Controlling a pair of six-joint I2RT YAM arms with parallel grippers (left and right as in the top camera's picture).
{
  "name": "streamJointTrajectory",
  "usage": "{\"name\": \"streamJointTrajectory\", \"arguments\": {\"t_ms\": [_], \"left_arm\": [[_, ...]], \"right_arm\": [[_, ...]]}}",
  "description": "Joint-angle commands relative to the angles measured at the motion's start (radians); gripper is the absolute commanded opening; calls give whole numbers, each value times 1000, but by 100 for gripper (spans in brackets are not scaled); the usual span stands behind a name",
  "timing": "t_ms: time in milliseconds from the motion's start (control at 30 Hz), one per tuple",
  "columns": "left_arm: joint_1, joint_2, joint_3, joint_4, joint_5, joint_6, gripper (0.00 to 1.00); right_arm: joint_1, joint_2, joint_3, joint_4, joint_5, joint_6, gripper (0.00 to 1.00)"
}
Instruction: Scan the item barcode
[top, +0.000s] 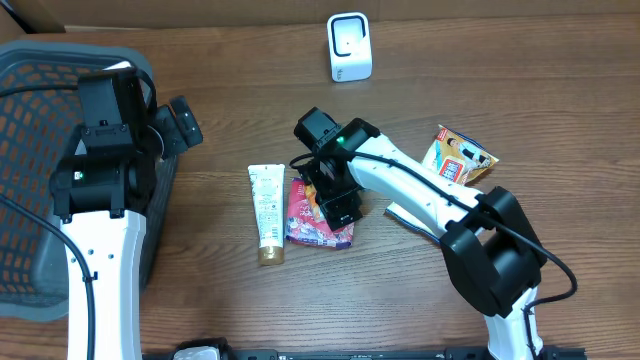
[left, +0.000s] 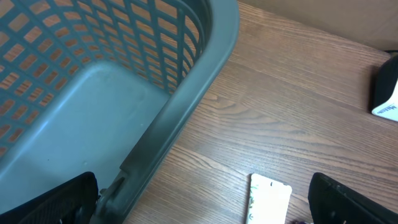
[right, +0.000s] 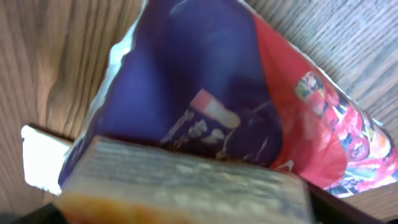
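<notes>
Red snack pouch (top: 303, 222): table centre, directly beneath right gripper (top: 338, 208); its jaws are apart. Only the right wrist view shows the pouch's purple face. Tube (top: 266, 212) at its 9 o'clock. Left gripper (top: 178, 125): spread wide, by basket (top: 30, 130). Scanner (top: 349, 46) at 12 o'clock.

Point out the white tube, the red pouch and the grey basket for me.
white tube (top: 265, 205), overhead view, middle of its body.
red pouch (top: 302, 218), overhead view, its bare left part.
grey basket (left: 180, 109), left wrist view, on its rim.
</notes>
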Motion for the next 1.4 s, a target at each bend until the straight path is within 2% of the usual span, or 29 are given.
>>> {"name": "streamJointTrajectory", "arguments": {"t_ms": [0, 100, 300, 700, 767, 933, 1067, 1200, 1367], "left_arm": [[-1, -9, 19, -3, 12, -10, 100], [0, -9, 19, -3, 12, -10, 100], [0, -9, 19, -3, 11, -9, 100], [0, -9, 19, -7, 8, -10, 100], [0, -9, 19, -9, 8, -10, 100], [-1, -9, 19, -30, 9, -10, 100], [-1, -9, 19, -72, 11, -10, 100], [-1, -8, 19, -92, 11, -10, 100], [-1, -8, 19, -93, 11, -10, 100]], "right_arm": [[3, 3, 13, 0, 6, 14, 81], [3, 3, 13, 0, 5, -1, 74], [1, 3, 14, -6, -8, -58, 68], [-55, -42, 82, -154, -116, -298, 66], [-71, -62, 95, -160, -179, -380, 66], [-157, -94, 98, -181, -515, -681, 66], [-237, -94, 98, -314, -798, -927, 66], [-283, -94, 98, -395, -837, -1001, 69], [-330, -94, 98, -421, -871, -1019, 72]]}}
